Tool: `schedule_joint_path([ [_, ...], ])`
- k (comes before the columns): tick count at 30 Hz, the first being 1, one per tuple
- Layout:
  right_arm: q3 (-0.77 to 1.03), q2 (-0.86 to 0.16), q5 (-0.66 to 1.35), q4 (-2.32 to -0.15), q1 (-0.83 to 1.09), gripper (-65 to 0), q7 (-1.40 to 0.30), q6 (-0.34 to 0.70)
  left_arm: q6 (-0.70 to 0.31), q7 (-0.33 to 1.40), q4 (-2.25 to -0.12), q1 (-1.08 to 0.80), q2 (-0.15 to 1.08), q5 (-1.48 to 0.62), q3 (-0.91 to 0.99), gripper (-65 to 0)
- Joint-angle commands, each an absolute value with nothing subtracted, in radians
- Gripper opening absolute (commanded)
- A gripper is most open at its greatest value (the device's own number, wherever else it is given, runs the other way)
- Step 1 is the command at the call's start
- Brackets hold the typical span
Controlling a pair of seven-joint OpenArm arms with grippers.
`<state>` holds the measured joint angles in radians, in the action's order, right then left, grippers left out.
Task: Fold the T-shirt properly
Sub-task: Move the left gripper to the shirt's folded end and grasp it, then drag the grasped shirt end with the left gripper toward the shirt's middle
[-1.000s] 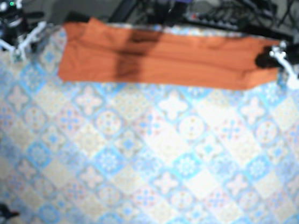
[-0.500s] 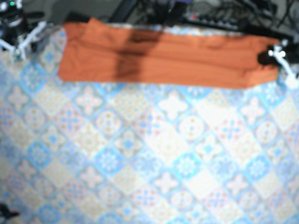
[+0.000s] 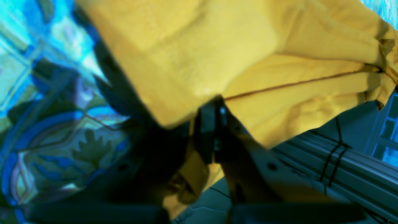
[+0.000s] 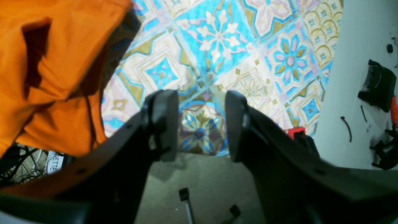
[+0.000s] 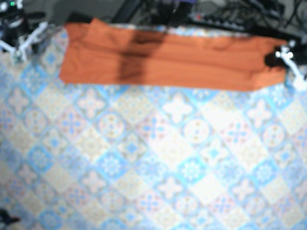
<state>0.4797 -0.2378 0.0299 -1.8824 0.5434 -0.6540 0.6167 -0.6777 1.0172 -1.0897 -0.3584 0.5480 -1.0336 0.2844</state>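
Between two tools [image 5: 21, 44] [image 5: 280, 57] lies one orange T-shirt [image 5: 171, 59].

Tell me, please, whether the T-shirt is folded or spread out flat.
Folded: the T-shirt lies as a long narrow band along the far edge of the table; the left wrist view shows overlapping layers.

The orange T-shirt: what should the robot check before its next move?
1. Is the left gripper shut on the orange fabric T-shirt? Ok, it pinches the shirt's end.
2. Is the right gripper holding the shirt? Not ok. It is open, with the shirt off to one side.
3. Is the shirt lying as a flat long strip? Ok in the base view.
4. Is the shirt wholly on the blue patterned tablecloth? Cannot tell, because its far edge lies along the table's back edge.
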Motion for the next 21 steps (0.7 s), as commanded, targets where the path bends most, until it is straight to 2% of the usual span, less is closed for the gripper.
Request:
schedule_joint_path([
  [1,0.486,-0.252,0.036,-1.899,0.545,-40.5,-0.636,0.613,-0.657,1.04,-1.106,-0.364,0.55,-0.993,0.274,-65.0],
  [9,0.493,-0.252,0.035,-1.899,0.544,-40.5,-0.631,0.613,-0.656,1.076,-1.3,-0.364,0.55,-0.987,0.257,-65.0],
  [18,0.493,-0.252,0.035,-1.9,0.544,-40.5,-0.63,0.613,-0.654,1.112,-1.452,-0.308,0.55,-0.963,0.157,-65.0],
  [21,0.495,-0.252,0.035,-1.905,0.544,-40.5,-0.63,0.613,-0.624,1.112,-1.486,-0.28,0.55,-0.963,0.116,-65.0],
])
